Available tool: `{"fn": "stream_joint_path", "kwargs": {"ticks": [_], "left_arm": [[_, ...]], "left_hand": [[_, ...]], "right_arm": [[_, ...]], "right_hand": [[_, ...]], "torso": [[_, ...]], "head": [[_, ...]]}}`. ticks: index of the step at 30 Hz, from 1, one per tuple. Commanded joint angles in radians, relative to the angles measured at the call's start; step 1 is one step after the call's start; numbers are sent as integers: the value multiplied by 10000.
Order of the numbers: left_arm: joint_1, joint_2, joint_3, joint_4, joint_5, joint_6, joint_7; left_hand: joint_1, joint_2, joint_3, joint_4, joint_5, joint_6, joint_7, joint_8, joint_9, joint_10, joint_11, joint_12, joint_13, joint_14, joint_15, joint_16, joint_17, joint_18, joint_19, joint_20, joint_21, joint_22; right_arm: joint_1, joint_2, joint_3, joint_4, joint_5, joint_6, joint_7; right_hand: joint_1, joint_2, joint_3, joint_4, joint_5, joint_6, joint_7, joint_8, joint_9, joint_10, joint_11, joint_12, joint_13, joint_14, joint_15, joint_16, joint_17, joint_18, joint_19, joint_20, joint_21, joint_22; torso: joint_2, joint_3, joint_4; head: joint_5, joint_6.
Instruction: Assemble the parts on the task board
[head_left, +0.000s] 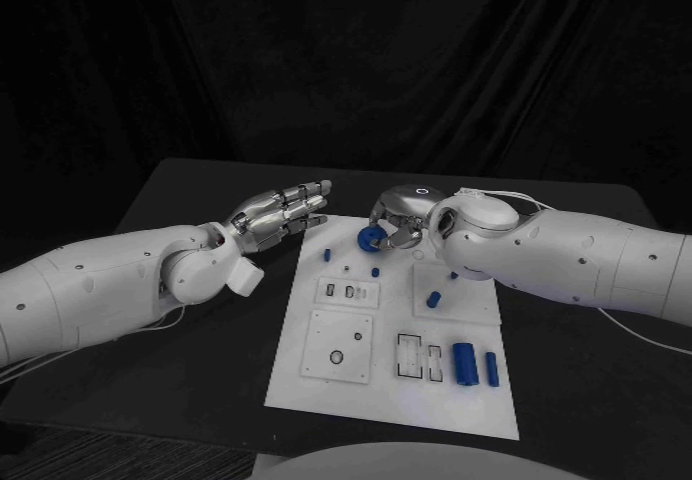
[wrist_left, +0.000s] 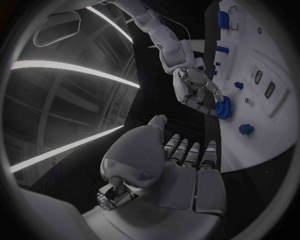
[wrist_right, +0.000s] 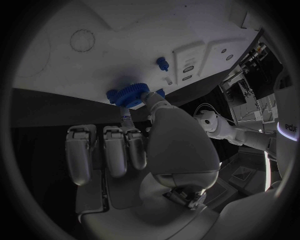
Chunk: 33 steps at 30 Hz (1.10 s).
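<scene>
My right hand (head_left: 408, 222) pinches a blue gear (head_left: 371, 238) by its toothed rim above the far end of the task board (head_left: 368, 400), near two small blue pegs (head_left: 327, 254). My left hand (head_left: 277, 216) hovers beside the board's left edge, fingers extended together, holding nothing. The gear looks light, rigid plastic; I judge the teeth give good purchase, so the rim is where to hold it.

Black table (head_left: 188, 200) with white task board (head_left: 389, 400) flat at its middle.

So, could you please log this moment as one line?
right hand: holds blue gear over task board far end | left hand: open, off board | cylinders: lying
</scene>
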Motion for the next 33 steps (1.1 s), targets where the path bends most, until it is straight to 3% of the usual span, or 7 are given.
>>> {"fn": "stream_joint_path", "kwargs": {"ticks": [1, 18, 22, 25, 27, 31, 33], "left_arm": [[-9, 23, 10, 13, 9, 57, 167], [-10, 41, 10, -35, 9, 64, 101], [-10, 48, 10, -47, 9, 70, 94], [-11, 51, 10, -53, 9, 72, 90], [-11, 51, 10, -56, 9, 73, 86], [-11, 52, 10, -67, 9, 66, 82], [-12, 54, 10, -73, 9, 64, 84]], "left_hand": [[-94, -30, 7, -17, -13, 7, 42, 30, 1, -35, 36, 14, 5, 7, 41, -5, -6, 100, 8, 40, 49, 12], [-105, -15, 23, -30, 4, 39, 81, 52, 8, -36, 18, 16, 5, 9, 47, -4, -5, 100, 14, 47, 52, 14], [-106, -12, 29, -37, 8, 33, 94, 51, 7, -41, 9, 5, 3, 7, 48, -5, -6, 100, 13, 49, 52, 14], [-106, -12, 29, -37, 8, 33, 94, 51, 7, -41, 9, 5, 3, 7, 48, -5, -6, 100, 13, 49, 52, 14], [-106, -12, 29, -37, 8, 33, 94, 51, 7, -41, 9, 5, 3, 7, 48, -5, -6, 100, 13, 49, 52, 14], [-106, -12, 29, -37, 8, 33, 94, 51, 7, -41, 9, 5, 3, 7, 48, -5, -6, 100, 13, 49, 52, 14], [-106, -12, 29, -37, 8, 33, 94, 51, 7, -41, 9, 5, 3, 7, 48, -5, -6, 100, 13, 49, 52, 14]], "right_arm": [[-99, 26, -33, -45, -44, 330, 16], [-169, -55, -33, 39, -44, 373, 0], [-177, -84, -34, 38, -44, 357, -33], [-181, -116, -34, 40, -44, 307, -34], [-183, -133, -34, 40, -44, 263, -19], [-189, -174, -35, 45, -44, 111, 64], [-190, -193, -35, 51, -44, 49, 110]], "right_hand": [[-95, 61, 46, 2, -107, 285, -349, -65, 93, 1076, 43, 26, 2632, 1039, 47, 26, 2635, -159, 1039, 88, 25, 2633], [-206, 17, 59, 4, -394, 31, -278, -188, -23, 1076, 87, 26, 2632, 1039, 77, 26, 2635, -159, 1039, 104, 25, 2633], [-311, 13, 40, 1, -1435, -942, -171, -203, -426, 1076, 128, 26, 2632, 1039, 112, 26, 2635, -159, 1039, 151, 25, 2633], [-317, 59, -33, -71, -1841, -1723, -169, -196, -832, 1076, 124, 26, 2632, 1039, 109, 26, 2635, -159, 1039, 157, 25, 2633], [-339, 90, -115, -103, -2182, -2200, -310, -195, -1070, 1076, 20, 26, 2632, 1039, 50, 26, 2635, -159, 1039, 118, 25, 2633], [-413, 164, -321, -120, -2758, -3790, -580, -259, -1686, 1076, -221, 26, 2632, 1039, -162, 26, 2635, -159, 1039, -76, 25, 2633], [-442, 182, -382, -110, -2919, -3704, -624, -221, -1714, 1076, -268, 26, 2632, 1039, -205, 26, 2635, -159, 1039, -121, 25, 2633]], "torso": [[8, 3, -18], [-8, 7, -30], [-15, 9, -31], [-12, 6, -16], [-10, 7, -13], [-8, 3, -11], [-7, 3, -8]], "head": [[30, -6], [42, -75], [26, -69], [26, -66], [26, -67], [12, -71], [13, -69]]}}
